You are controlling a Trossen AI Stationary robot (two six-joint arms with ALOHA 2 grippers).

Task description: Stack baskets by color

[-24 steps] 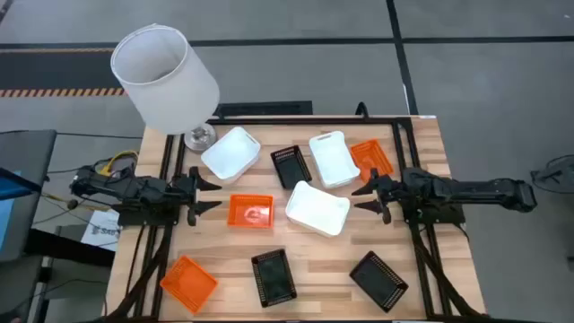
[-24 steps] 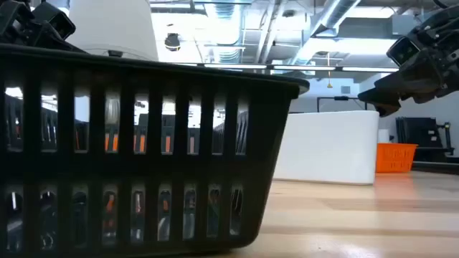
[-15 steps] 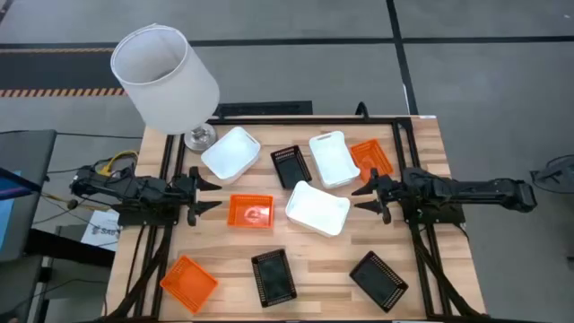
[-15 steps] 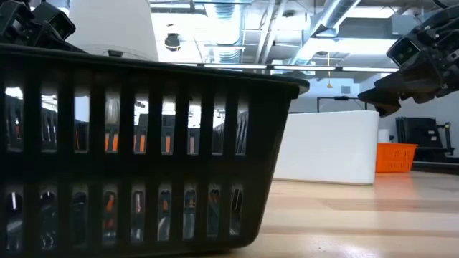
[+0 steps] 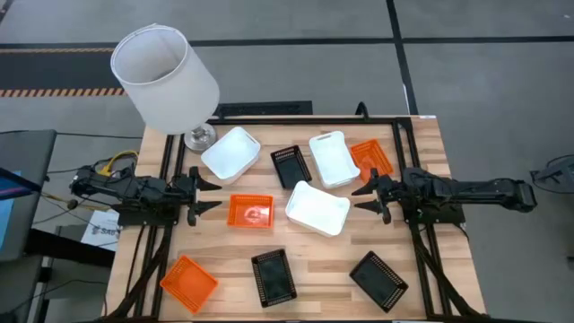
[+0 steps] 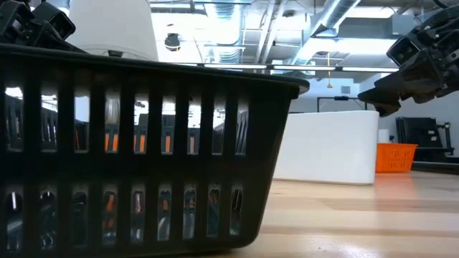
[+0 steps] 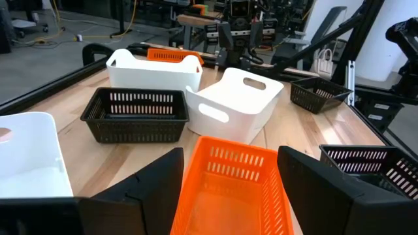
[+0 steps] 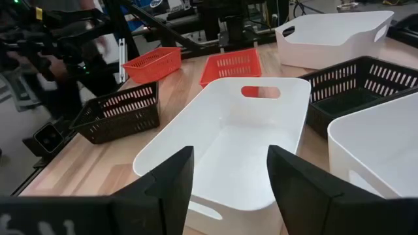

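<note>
Right claw (image 5: 362,191) open, empty, beside the middle white basket (image 5: 317,208); left claw (image 5: 205,193) open, seemingly just short of an orange basket (image 5: 250,211) on the bench (image 5: 323,260)

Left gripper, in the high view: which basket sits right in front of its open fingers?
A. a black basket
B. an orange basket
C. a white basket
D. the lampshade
B: the left gripper points at the orange basket in the table's middle, and the left wrist view shows that basket between its spread fingers.

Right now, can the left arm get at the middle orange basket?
Probably yes. The left gripper hangs open, facing the orange basket, with only bare table between; in the left wrist view it lies right past the fingers.
</note>
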